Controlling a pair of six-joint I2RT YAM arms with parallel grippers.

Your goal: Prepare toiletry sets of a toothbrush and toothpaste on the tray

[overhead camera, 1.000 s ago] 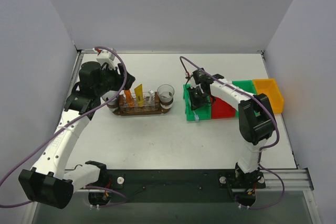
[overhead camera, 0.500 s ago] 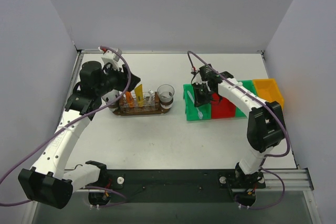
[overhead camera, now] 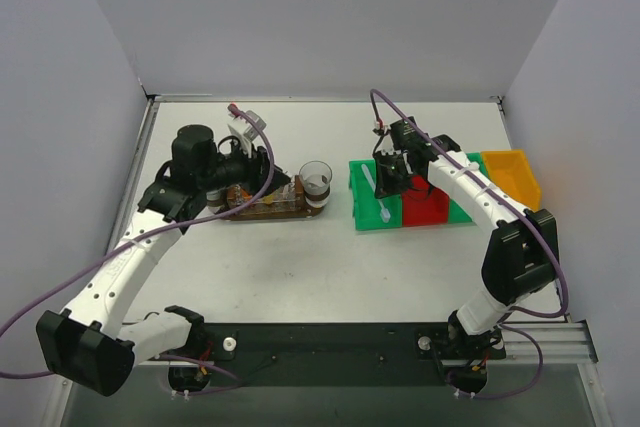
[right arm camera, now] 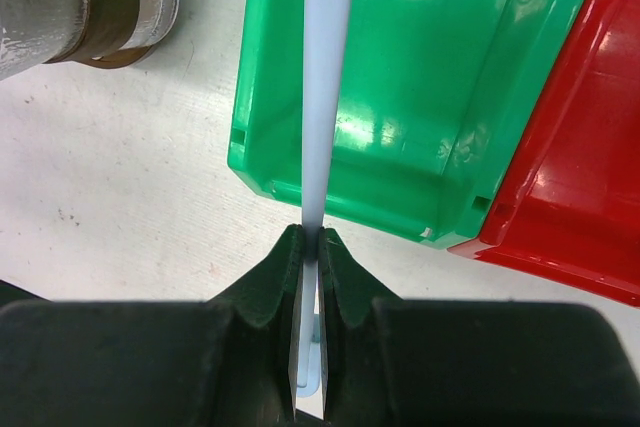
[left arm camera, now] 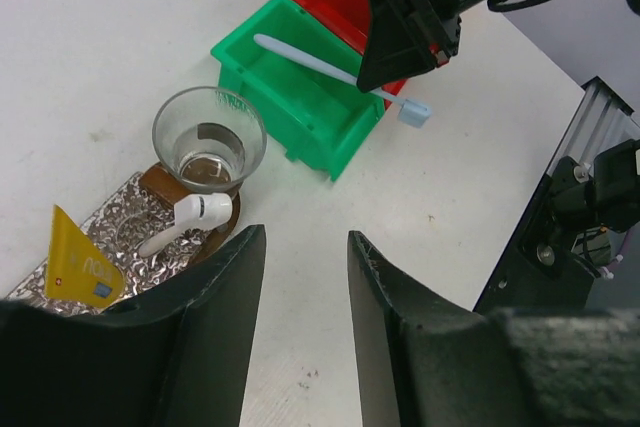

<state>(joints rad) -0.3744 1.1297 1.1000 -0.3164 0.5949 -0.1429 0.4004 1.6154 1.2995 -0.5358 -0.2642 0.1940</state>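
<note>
My right gripper (right arm camera: pixel 310 242) is shut on a slim pale toothbrush (right arm camera: pixel 325 77), and in the top view this gripper (overhead camera: pixel 392 177) holds the toothbrush (overhead camera: pixel 380 199) over the green bin (overhead camera: pixel 360 209). The dark wooden tray (overhead camera: pixel 295 213) lies left of centre with a clear cup (overhead camera: pixel 316 179) on its right end. My left gripper (overhead camera: pixel 266 167) hovers above the tray. In the left wrist view it (left arm camera: pixel 305 235) is open and empty. Beyond it I see the cup (left arm camera: pixel 208 137), a white toothbrush head (left arm camera: pixel 196 214) and a yellow-orange toothpaste tube (left arm camera: pixel 85 267).
A red bin (overhead camera: pixel 425 205) and a yellow bin (overhead camera: pixel 510 179) stand right of the green one. A crinkled silver holder (left arm camera: pixel 135 227) sits on the tray. The aluminium rail (left arm camera: pixel 570 177) marks the near table edge.
My left gripper swung right, from the tray's left end to above its middle, and its jaws narrowed a little. My right gripper raised the toothbrush and shifted back and right.
</note>
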